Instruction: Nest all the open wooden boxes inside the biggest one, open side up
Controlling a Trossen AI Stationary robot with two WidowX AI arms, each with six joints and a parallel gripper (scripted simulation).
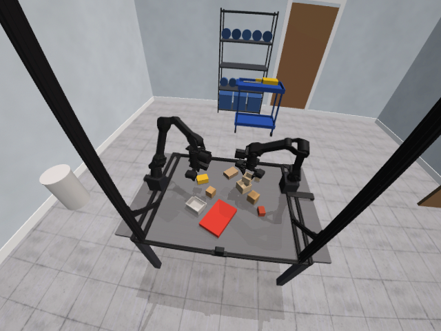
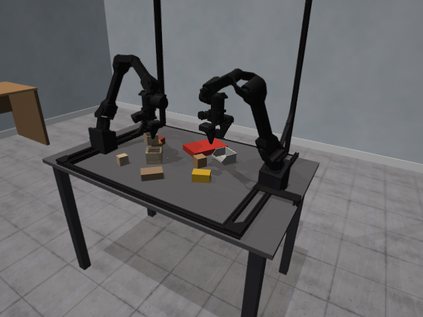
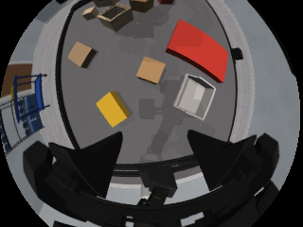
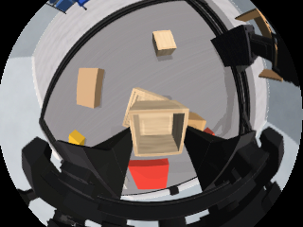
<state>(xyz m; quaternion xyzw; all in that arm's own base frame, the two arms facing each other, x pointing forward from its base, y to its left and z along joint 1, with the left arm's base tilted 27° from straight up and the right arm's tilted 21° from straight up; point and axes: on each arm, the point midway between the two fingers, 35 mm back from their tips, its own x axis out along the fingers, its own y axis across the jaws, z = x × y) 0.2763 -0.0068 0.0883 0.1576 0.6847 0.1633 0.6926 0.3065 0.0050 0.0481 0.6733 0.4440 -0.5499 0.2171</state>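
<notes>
My right gripper (image 1: 251,172) (image 2: 153,133) (image 4: 157,129) is shut on a small open wooden box (image 1: 246,177) (image 2: 149,139) (image 4: 160,146), its mouth facing up toward the wrist camera. It is held above the table near the biggest wooden box (image 1: 246,190) (image 2: 154,160) (image 3: 120,23), overlapping it in the right wrist view. The biggest box stands open side up, with a stepped double rim that looks like a box nested inside. A small light wooden piece (image 2: 122,159) (image 3: 90,12) (image 4: 164,42) stands apart, no mouth visible; it may be an upside-down box. My left gripper (image 2: 215,135) (image 3: 155,134) is open and empty.
Brown blocks (image 1: 211,191) (image 1: 253,196) (image 1: 230,172) surround the boxes. A red block (image 1: 261,211), yellow block (image 1: 202,178) (image 3: 113,109), red slab (image 1: 218,218) (image 2: 205,146) and white open tray (image 1: 196,204) (image 3: 191,96) also lie on the table.
</notes>
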